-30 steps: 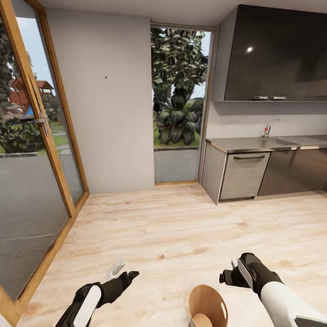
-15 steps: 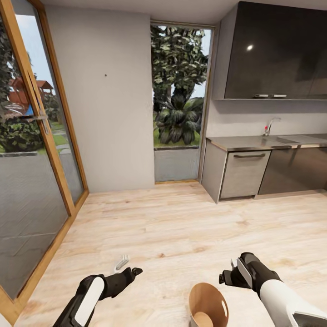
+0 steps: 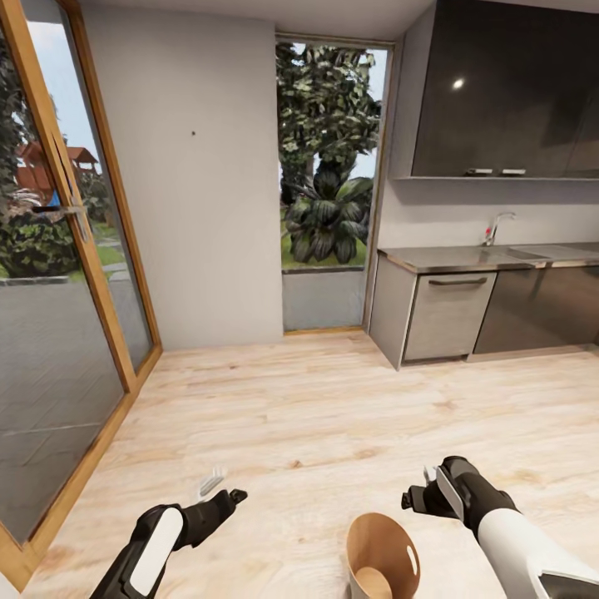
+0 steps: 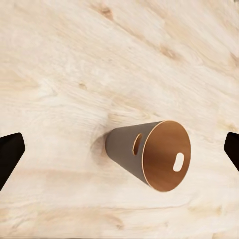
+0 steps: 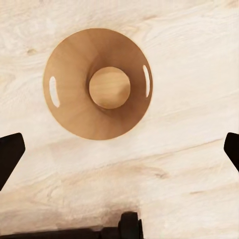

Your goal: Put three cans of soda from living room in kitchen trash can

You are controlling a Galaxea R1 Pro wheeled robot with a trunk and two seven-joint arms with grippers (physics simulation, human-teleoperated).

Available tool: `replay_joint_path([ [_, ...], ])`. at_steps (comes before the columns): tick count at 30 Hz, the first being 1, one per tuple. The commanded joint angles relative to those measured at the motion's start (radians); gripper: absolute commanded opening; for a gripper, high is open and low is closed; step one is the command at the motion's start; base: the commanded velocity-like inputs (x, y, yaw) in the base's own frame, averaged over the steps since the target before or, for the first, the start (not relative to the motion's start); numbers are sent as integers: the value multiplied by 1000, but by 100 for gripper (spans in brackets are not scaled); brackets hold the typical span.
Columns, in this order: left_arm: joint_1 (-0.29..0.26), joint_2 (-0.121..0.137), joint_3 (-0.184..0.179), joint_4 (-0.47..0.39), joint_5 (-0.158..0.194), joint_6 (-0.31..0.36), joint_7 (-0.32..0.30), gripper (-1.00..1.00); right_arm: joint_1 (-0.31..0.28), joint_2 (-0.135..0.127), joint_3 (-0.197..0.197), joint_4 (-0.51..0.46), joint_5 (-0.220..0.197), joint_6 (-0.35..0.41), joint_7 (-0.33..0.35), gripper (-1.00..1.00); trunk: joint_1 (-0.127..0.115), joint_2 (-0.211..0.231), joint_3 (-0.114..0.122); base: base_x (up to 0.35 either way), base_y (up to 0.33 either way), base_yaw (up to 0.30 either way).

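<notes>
- the small round tapered bin, pale grey outside and tan-brown inside, stood upright on the pale wooden plank floor at the near edge of the scene, between the two arms and nearer the right one. it was probably set there so either arm could drop a can straight in.
- in the right wrist view the bin was seen straight down its mouth, and its base looked bare, with no soda can inside. none of the three cans lay anywhere in these pictures.
- the left claw hung low over the floor, left of the bin. its dark fingertips sat at opposite edges of the left wrist view, so it was spread wide and held nothing.
- the right claw hovered just beyond the bin's rim. its fingertips were likewise far apart and empty.
- the kitchen's steel desk, with its tap, ran along the far right wall beneath glossy dark wall cabinets.
- judging by the empty bin and empty claws, the cans were yet to be delivered.
</notes>
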Motion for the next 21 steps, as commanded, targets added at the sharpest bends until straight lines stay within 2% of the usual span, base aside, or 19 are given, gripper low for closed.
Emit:
replay_joint_path([
  [1, 0, 0, 0, 0, 0, 0, 2, 100, 0, -1, 0, 0, 0, -2, 0, 100, 4, -7, -3, 0, 0, 0],
  [3, 0, 1, 0, 1, 0, 2, 8, 100, 0, -3, 0, -3, 0, -18, 0, 100, 12, -21, -9, 0, 0, 0],
  [5, -2, -4, -2, 3, 1, 4, 44, 100, 0, -5, -1, -11, 0, -44, 0, 100, 19, -35, -16, 0, 0, 0],
  [11, -4, -10, -9, 6, 2, 4, 88, 100, 0, -7, -1, -28, -1, -51, 2, 100, 42, -77, -35, 0, 0, 0],
  [16, -55, -13, -53, 109, 3, 0, 102, 100, 0, -7, -2, -40, -1, -101, 3, 100, 61, -112, -50, 0, 0, 0],
  [21, -76, -14, -65, 154, 3, -4, 100, 100, 0, -7, -2, -41, -1, -127, 3, 100, 81, -147, -66, 0, 0, 0],
])
